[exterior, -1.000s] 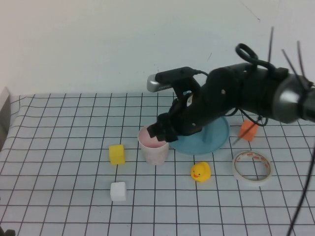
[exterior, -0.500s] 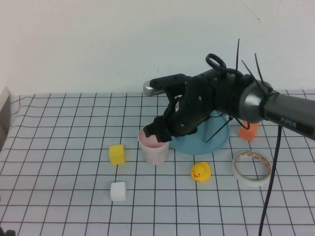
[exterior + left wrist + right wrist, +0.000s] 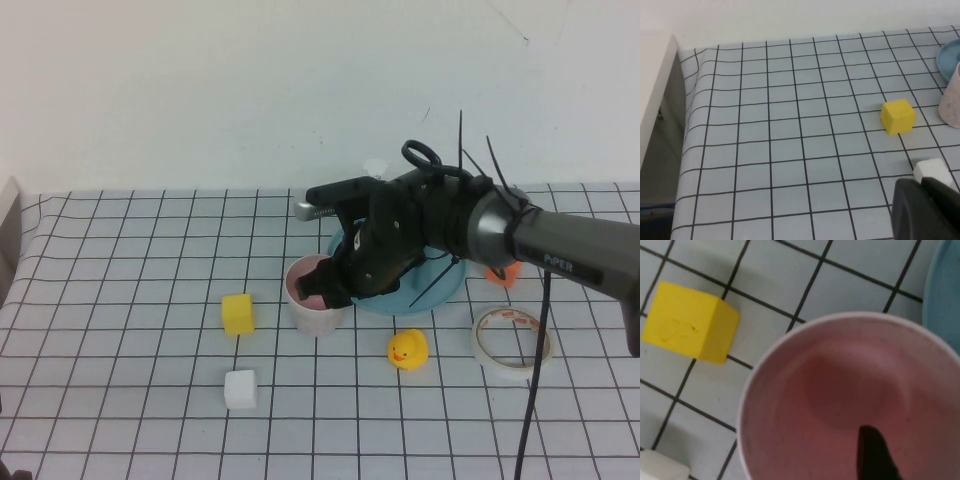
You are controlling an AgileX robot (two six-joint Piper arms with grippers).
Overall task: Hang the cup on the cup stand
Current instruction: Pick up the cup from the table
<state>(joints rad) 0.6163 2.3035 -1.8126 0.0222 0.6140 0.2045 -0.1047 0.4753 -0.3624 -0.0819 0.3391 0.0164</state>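
Cup (image 3: 314, 297) upright beside cup stand (image 3: 440, 285); right end effector (image 3: 325, 290) spread wide, one finger (image 3: 875, 455) inside; left end effector (image 3: 927, 210) closed, empty.

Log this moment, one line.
phase: reaching into cup | right gripper: open, one finger inside upright cup | left gripper: shut, parked high above table | stand: no cup hung

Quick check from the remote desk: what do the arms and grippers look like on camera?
The right arm is a glossy dark grey tube with white PIPER lettering, black cable loops and zip-tie ends sticking up. Its wrist carries a silver-fronted camera bar. The right gripper, over the cup, is matte black. The left gripper shows only as a black block near the table's front edge.
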